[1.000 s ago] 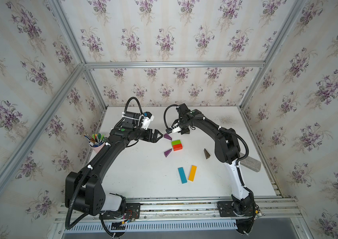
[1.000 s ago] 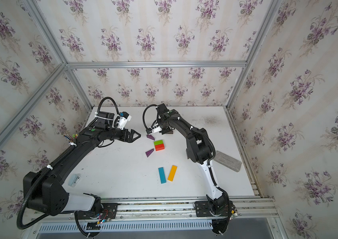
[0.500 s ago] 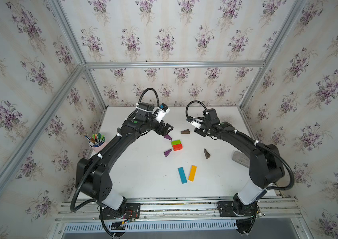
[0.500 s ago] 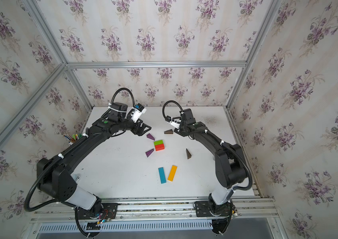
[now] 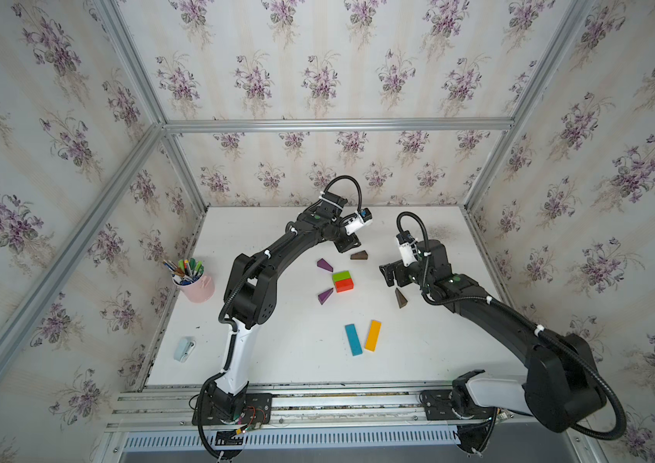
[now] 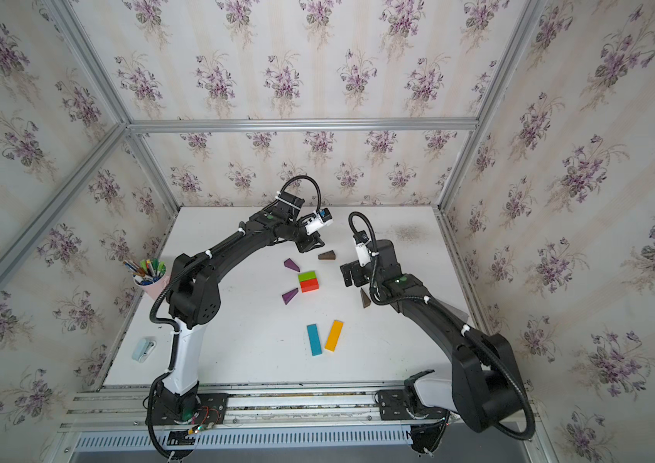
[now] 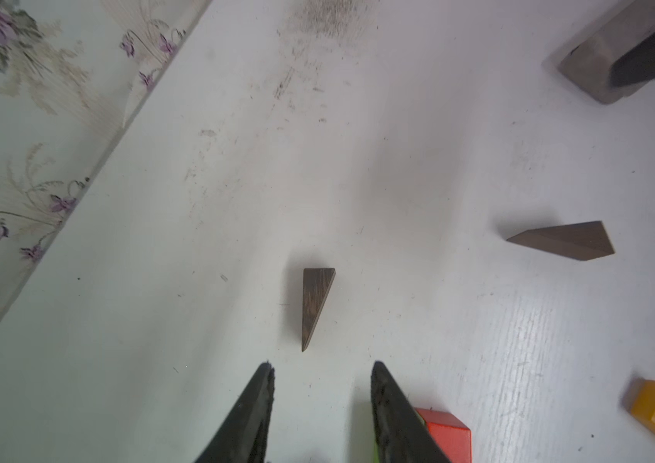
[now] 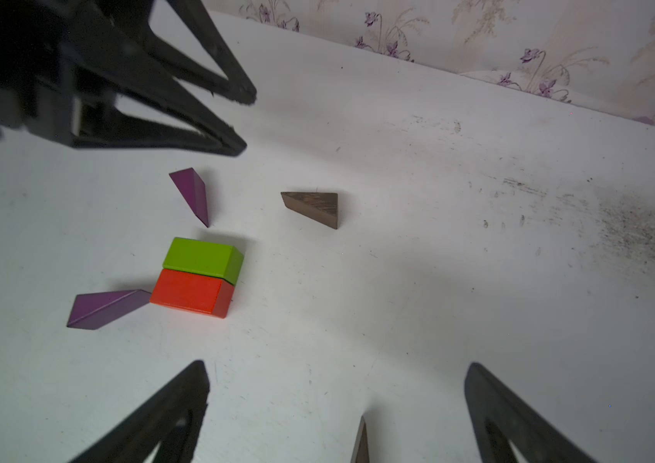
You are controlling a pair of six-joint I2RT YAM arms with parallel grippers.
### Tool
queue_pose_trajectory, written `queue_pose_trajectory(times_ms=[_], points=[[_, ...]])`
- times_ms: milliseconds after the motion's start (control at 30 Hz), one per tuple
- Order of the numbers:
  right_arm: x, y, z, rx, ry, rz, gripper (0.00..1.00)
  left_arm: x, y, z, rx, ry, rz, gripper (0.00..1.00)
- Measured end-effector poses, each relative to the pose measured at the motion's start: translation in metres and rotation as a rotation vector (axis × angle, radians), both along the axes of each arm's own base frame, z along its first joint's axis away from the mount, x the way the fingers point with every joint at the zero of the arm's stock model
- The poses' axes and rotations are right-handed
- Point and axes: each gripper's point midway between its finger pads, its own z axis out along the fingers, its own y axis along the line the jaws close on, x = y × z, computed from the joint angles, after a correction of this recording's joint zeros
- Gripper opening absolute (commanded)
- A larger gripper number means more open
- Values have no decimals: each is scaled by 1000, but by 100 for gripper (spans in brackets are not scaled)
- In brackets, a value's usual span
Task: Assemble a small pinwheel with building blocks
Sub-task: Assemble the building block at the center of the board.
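Observation:
Building blocks lie loose on the white table [image 5: 278, 360]. A green block [image 5: 341, 275] and a red block [image 5: 344, 284] touch side by side. Two purple wedges [image 5: 324, 264] [image 5: 325, 296] sit at their left. Nearer the front lie a blue bar [image 5: 353, 339] and an orange bar [image 5: 372, 335]. My left gripper [image 7: 322, 365] is open and empty, just short of a brown wedge [image 7: 316, 304] behind the green block. My right gripper [image 8: 336, 365] stands wide open over the tip of a second brown wedge [image 8: 361, 441] without touching it. No assembled pinwheel shows.
A pink cup of pens [image 5: 197, 286] stands at the table's left edge. A small pale-blue object [image 5: 183, 348] lies at the front left. A scuffed dark patch [image 5: 444, 232] marks the far right. Patterned walls close three sides.
The right gripper let go of a brown wedge behind the hub blocks, drew back to the right and opened wide. The left arm swung right toward that wedge and its jaws narrowed.

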Motion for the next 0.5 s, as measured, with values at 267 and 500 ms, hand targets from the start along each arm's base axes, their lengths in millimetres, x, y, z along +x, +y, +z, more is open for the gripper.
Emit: queue_pose_trajectory(times_ms=[267, 500], points=[[-8, 8, 19, 183, -2, -36, 100, -2, -2, -46, 154, 28, 13, 48], [-14, 11, 19, 218, 11, -23, 100, 13, -9, -66, 245, -10, 13, 48]])
